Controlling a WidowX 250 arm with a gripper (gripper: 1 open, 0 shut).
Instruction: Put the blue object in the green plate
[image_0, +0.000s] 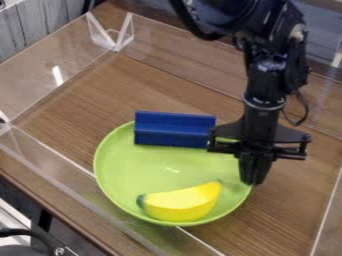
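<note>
- Camera view: the blue object (174, 128) is lying inside the green plate (118, 168), toward its far rim.
- A yellow banana (183, 201) is resting at the plate's near edge.
- The gripper (257, 170) is pointing straight down over the plate's right rim, its jaws pressed together and holding nothing.
- The plate is sitting on the wooden table (120, 85), with clear walls (34, 60) standing around it.

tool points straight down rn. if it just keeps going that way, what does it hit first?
Most likely the right rim of the green plate, or the wooden table just beside it. The shut tool hangs at that edge; one view leaves the depth unclear. The blue object and the banana lie off to the left.
</note>
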